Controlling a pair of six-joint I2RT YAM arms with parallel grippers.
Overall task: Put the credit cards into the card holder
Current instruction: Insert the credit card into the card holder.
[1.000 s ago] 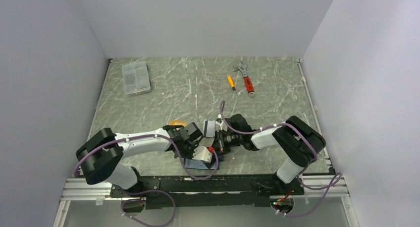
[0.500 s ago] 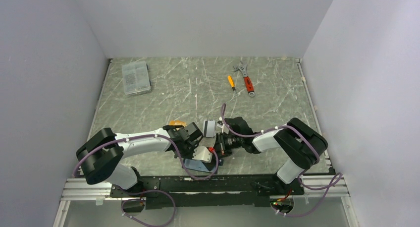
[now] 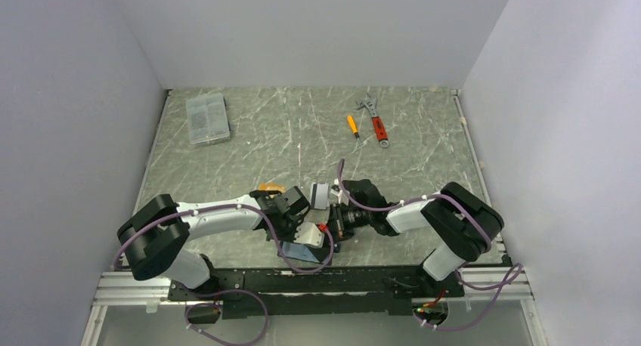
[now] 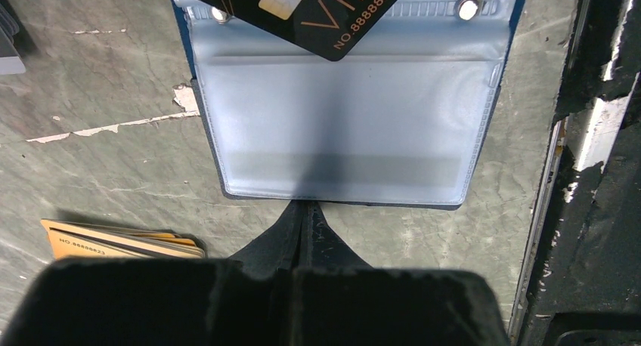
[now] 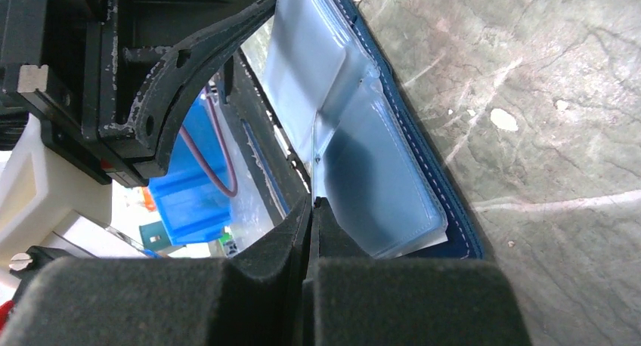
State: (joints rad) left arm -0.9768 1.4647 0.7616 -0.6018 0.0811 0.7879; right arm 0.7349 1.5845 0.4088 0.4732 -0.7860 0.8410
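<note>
The card holder [image 4: 340,127] lies open near the table's front edge [image 3: 301,250], with its pale grey-blue pocket facing up. My left gripper [image 4: 308,206] is shut and its tips touch the holder's near edge. It holds nothing. My right gripper [image 5: 312,204] is shut on a black card [image 4: 295,6], which shows edge-on [image 5: 314,146] in the right wrist view. One corner of the card lies over the holder's snap edge. A stack of orange credit cards [image 4: 121,240] lies on the table left of the holder [image 3: 268,187]. A white-grey card [image 3: 320,193] lies beside my right wrist.
A clear plastic box [image 3: 207,118] stands at the back left. A small orange screwdriver [image 3: 352,125] and a red-handled wrench [image 3: 376,121] lie at the back right. The table's metal front rail [image 4: 544,233] runs just beside the holder. A blue bin [image 5: 181,195] shows below the table edge.
The right arm's elbow has drifted slightly to the right. Both grippers, the black card and the holder look unchanged.
</note>
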